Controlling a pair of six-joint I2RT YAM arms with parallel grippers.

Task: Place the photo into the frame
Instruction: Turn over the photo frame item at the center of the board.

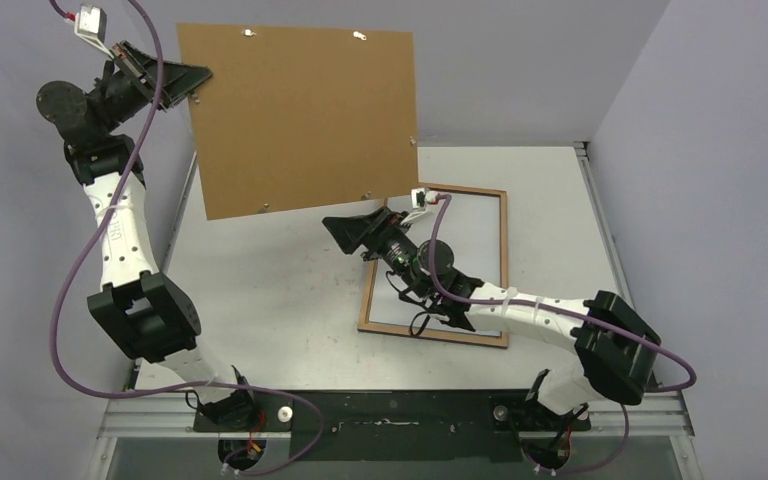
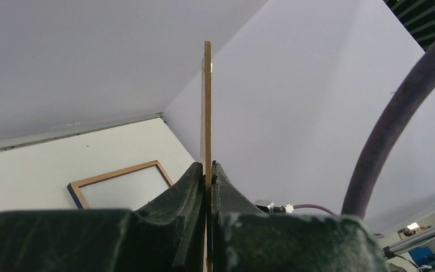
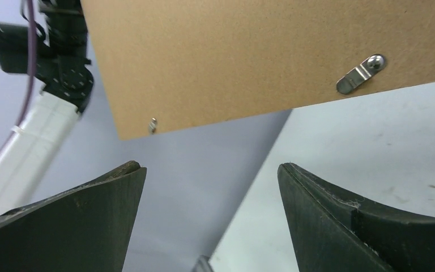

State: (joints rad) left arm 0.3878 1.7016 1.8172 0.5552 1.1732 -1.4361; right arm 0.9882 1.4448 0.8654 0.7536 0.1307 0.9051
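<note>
**Left pincer** [image 1: 188, 82] is clamped on the left edge of the brown backing board [image 1: 300, 115], which it holds raised above the desk [image 1: 270, 290]. **Right pincer** [image 1: 347, 237], jaws wide apart and empty, is above the left rail of the frame [image 1: 506, 260]. The frame lies flat on the desk, wood side up. Whether its white interior is the photo's back cannot be told.

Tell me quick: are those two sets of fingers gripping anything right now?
Left fingers: closed on the brown backing board, held up in the air.
Right fingers: open, holding nothing.
</note>
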